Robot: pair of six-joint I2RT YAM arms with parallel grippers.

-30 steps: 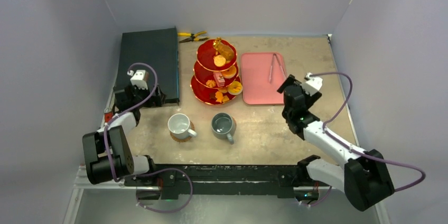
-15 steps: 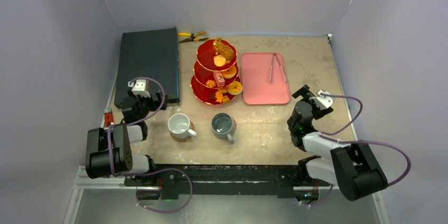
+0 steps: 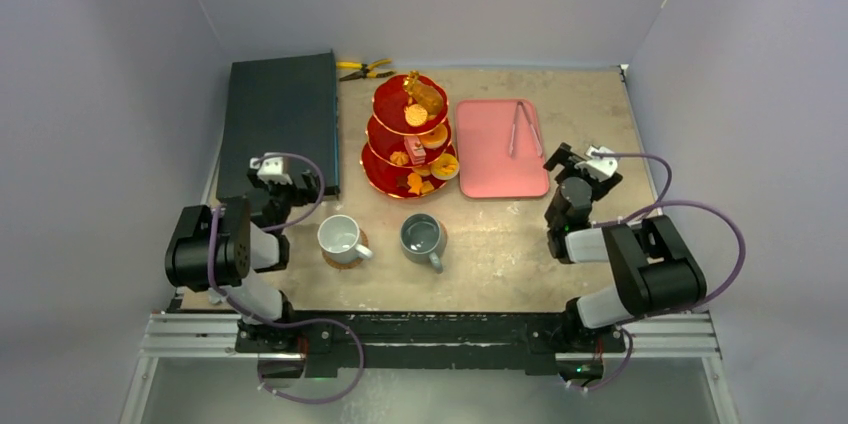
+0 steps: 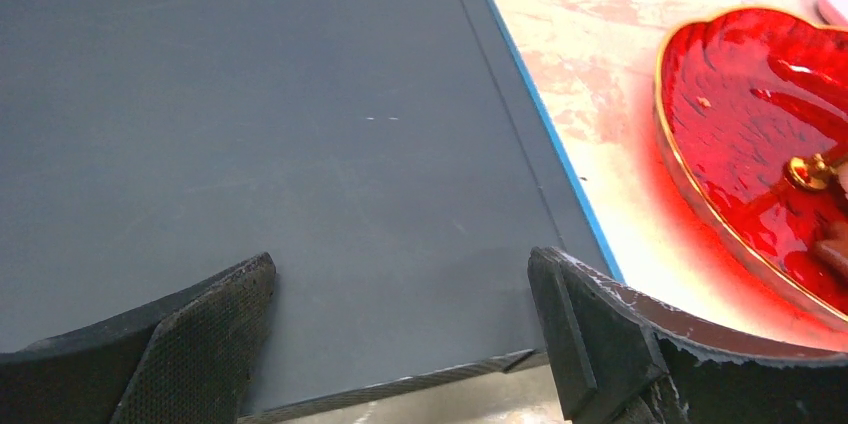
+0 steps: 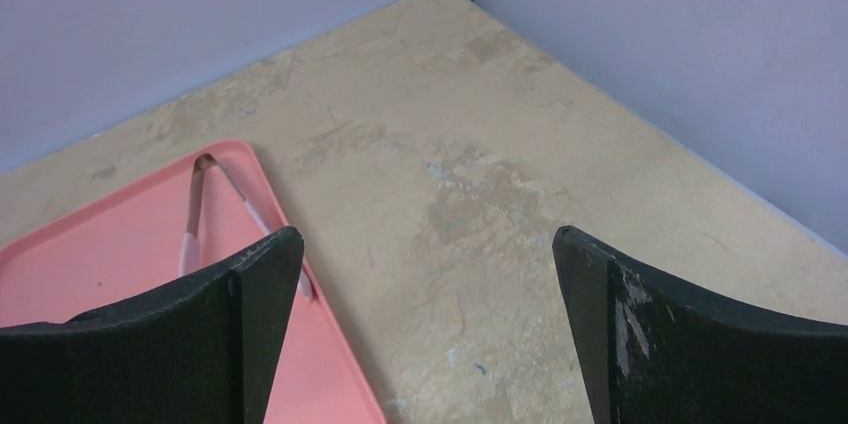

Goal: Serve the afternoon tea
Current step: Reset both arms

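Note:
The red three-tier stand (image 3: 413,136) with a gold handle stands at the table's middle back and holds orange and brown pastries on all tiers. Its bottom tier (image 4: 760,134) shows at the right of the left wrist view. A white mug (image 3: 341,237) sits on a cork coaster (image 3: 345,261). A grey mug (image 3: 422,238) stands to its right; a coaster under it does not show. My left gripper (image 3: 283,180) is open and empty at the slab's near right corner. My right gripper (image 3: 573,166) is open and empty, just right of the pink tray.
A flat dark slab (image 3: 280,119) lies at the back left, filling the left wrist view (image 4: 260,134). Yellow-handled pliers (image 3: 362,69) lie right of its back right corner. A pink tray (image 3: 490,159) with metal tongs (image 3: 523,125) lies right of the stand; both show in the right wrist view, tray (image 5: 90,264), tongs (image 5: 195,204).
Both elbows have moved toward the back. The left gripper barely moved at the slab's edge. The right gripper shifted a little right, staying beside the tray.

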